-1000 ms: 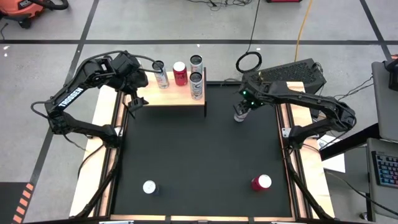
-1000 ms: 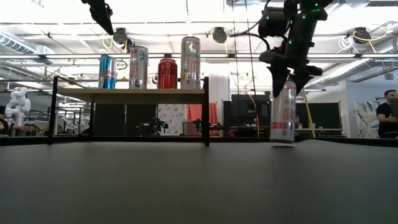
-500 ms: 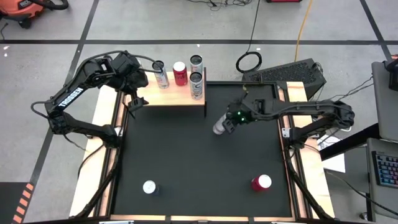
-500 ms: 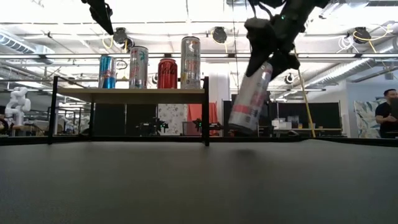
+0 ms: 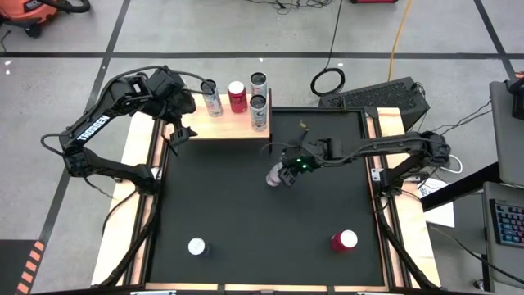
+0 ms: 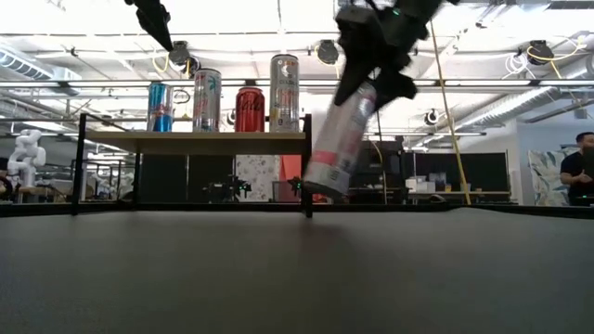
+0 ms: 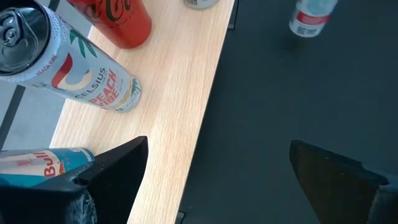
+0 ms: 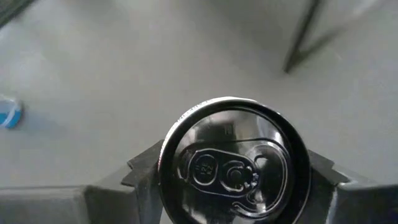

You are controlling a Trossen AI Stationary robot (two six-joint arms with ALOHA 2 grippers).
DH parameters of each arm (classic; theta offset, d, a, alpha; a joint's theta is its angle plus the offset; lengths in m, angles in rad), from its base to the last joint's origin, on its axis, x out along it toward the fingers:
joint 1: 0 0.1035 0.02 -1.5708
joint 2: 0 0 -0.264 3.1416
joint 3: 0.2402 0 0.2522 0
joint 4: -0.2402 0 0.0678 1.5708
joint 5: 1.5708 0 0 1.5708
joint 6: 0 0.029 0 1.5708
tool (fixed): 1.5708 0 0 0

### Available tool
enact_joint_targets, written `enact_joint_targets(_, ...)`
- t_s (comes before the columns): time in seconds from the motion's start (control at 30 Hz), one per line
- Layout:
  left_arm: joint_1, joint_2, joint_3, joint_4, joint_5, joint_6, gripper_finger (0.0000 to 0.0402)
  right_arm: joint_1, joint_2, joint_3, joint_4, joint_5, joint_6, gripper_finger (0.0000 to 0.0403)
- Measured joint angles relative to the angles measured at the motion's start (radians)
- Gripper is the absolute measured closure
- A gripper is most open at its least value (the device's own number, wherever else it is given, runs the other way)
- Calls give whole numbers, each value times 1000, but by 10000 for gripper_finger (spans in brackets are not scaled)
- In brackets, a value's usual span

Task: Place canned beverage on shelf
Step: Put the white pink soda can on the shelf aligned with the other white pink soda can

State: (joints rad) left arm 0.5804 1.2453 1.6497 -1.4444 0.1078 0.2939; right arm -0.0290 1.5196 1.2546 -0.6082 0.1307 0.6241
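The right gripper [image 5: 284,170] is out over the black table [image 5: 246,221], a little in front of the shelf's right end, and its fingers are clamped on the top of a tall silver can [image 6: 339,139]. The can hangs tilted in the air, its bottom end swung towards the shelf and clear of the table top. From the right wrist camera you look straight down on its lid with the pull tab, a dark finger [image 8: 146,168] pressed against each side.

The shelf [image 5: 221,127] stands at the far edge of the table, towards the left corner. Five cans are already on it: a blue can [image 6: 160,107] at the left end, a white Celsius can [image 6: 206,100] next to it, a red can [image 6: 249,109], and two silver cans [image 6: 284,93] at the right end, one behind the other.

The left gripper [image 5: 180,133] hovers by the shelf's left end with its fingers spread wide apart, nothing between them.

Near the front edge of the table stand two more cans, well apart: a white one [image 5: 196,246] towards the left and another red one [image 5: 344,240] towards the right
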Motion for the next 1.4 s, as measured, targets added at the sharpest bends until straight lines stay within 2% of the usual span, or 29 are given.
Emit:
enact_joint_targets(0.3, 0, 0, 0, -7, 0, -26, 13, 17, 224, 380, -183, 4, -170, 170)
enact_joint_targets(0.77, 0, 0, 0, -7, 0, -24, 13, -3, 465, 756, -280, -28, -333, 170)
enact_joint_targets(1.03, 0, 0, 0, -5, 0, -24, 13, -5, 539, 885, -329, -31, -371, 170)
enact_joint_targets(1.4, 0, 0, 0, -5, 0, -25, 13, -7, 542, 897, -400, -31, -376, 170)
